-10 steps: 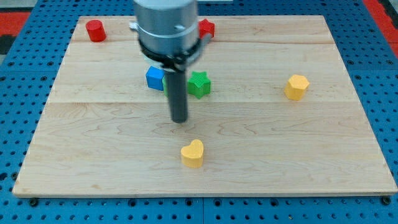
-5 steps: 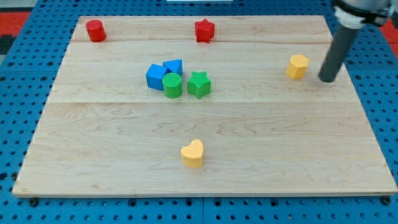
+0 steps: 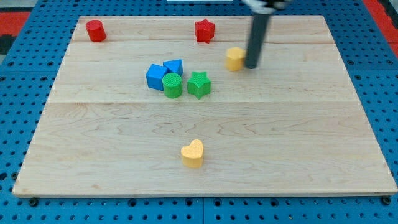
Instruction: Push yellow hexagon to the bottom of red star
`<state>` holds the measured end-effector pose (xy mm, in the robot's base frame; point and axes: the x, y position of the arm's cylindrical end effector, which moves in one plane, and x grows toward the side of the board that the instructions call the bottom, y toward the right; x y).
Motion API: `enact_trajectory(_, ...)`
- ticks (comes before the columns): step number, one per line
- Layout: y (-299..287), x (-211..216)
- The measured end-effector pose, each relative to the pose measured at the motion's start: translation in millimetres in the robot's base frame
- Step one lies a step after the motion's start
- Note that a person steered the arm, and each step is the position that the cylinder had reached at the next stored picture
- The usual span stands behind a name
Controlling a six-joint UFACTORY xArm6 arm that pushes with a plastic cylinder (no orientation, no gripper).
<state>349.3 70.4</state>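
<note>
While the yellow hexagon (image 3: 234, 58) sits near the board's top edge, below and to the view's right of the red star (image 3: 204, 30), my tip (image 3: 251, 65) touches its right side; I carry no pincer, only a rod; an off-centre push could spin it downward toward the green star (image 3: 198, 84), or overshoot leftward.

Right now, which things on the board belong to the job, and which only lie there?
Belong to the job:
yellow hexagon
red star
my tip, at the hexagon's right side in the view

Only lying there:
red cylinder
two blue blocks
green cylinder
green star
yellow heart
</note>
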Motion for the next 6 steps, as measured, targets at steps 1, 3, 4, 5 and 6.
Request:
enact_trajectory(1,17,16)
enact_trajectory(3,-20,-63)
enact_trajectory(4,35,-54)
enact_trajectory(5,59,63)
enact_trajectory(6,21,169)
